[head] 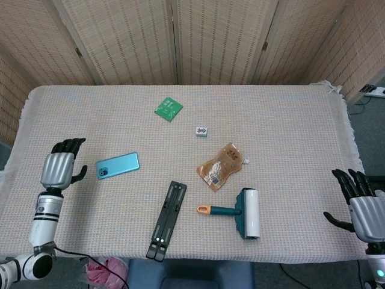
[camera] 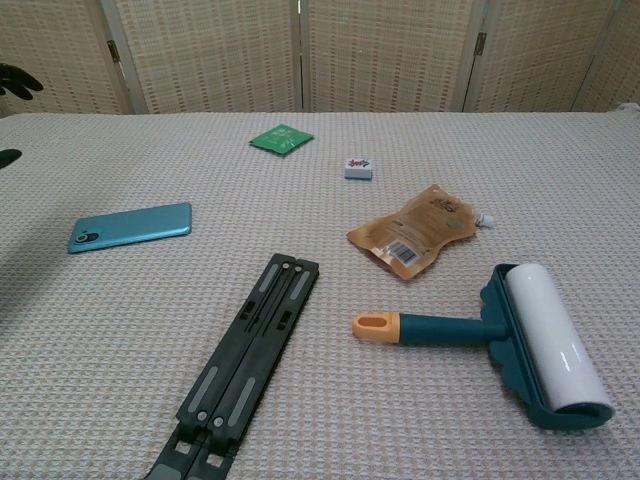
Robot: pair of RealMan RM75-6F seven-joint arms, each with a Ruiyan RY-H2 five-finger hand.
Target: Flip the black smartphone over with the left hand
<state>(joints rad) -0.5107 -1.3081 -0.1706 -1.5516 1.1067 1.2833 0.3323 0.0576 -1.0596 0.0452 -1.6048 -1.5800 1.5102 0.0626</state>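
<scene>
teal smartphone [head: 118,165], green packet [head: 168,109], orange pouch [head: 221,165], beige woven tablecloth [head: 289,120]

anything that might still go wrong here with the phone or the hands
The phone lies flat with its teal back and camera up, so its screen is probably against the woven cloth and could scuff if dragged. The left hand is open beside it, apart from it; a careless sweep to the right could knock the phone toward the black folding stand. The right hand hangs open above the table's right edge and could catch the cloth's edge if it drops.
</scene>
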